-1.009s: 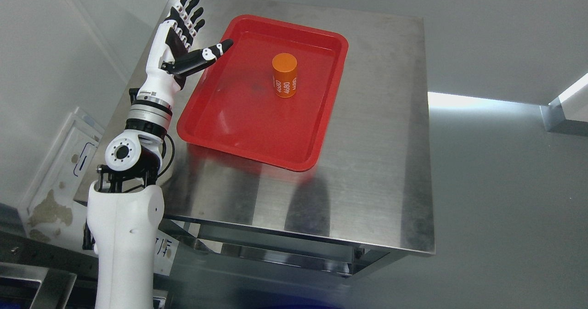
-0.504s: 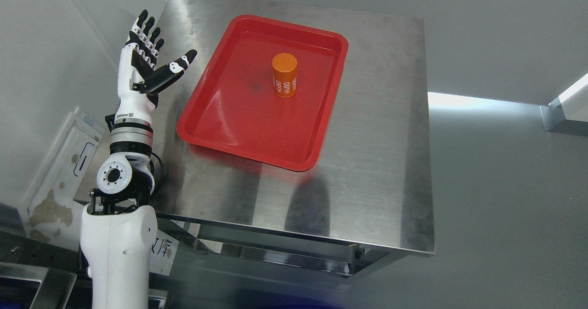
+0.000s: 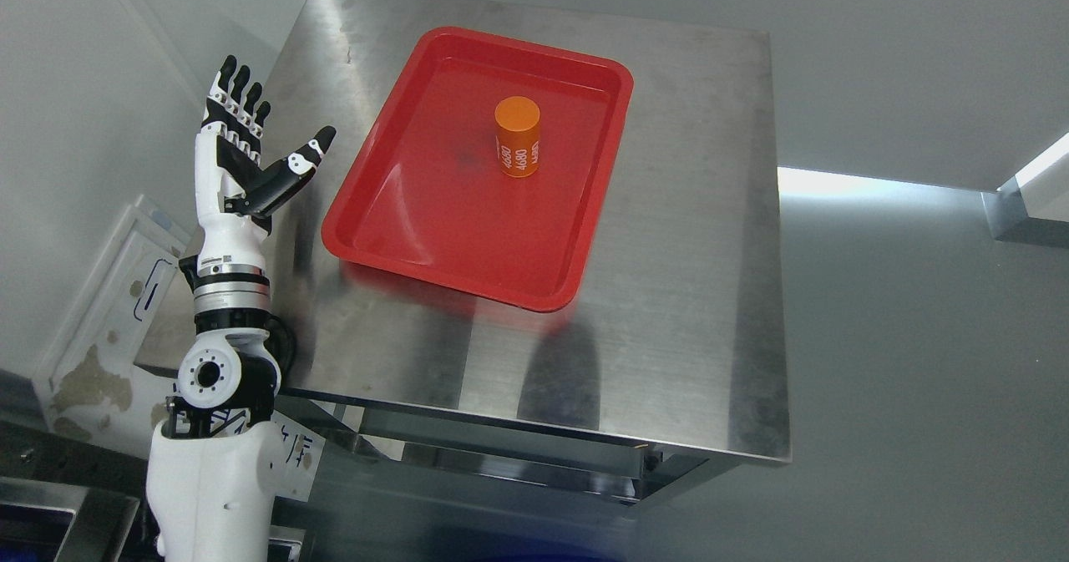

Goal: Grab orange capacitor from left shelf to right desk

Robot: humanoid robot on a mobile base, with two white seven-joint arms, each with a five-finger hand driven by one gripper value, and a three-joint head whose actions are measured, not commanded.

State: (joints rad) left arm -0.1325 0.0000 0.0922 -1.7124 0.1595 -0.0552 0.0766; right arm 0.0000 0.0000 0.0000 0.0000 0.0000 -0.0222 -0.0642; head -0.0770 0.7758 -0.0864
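An orange capacitor, a short cylinder with white "4680" print, stands upright in a red tray on the steel desk. My left hand is raised over the desk's left edge, well left of the tray and apart from it. Its fingers are spread, the thumb points toward the tray, and it holds nothing. The right arm is out of view.
The tray lies tilted across the far half of the desk top. A white panel leans against the wall at the left, below the desk's edge. Grey floor spreads to the right of the desk.
My left hand has drawn back from the tray's far left rim, moving left and toward me, still open. The capacitor and tray have not moved.
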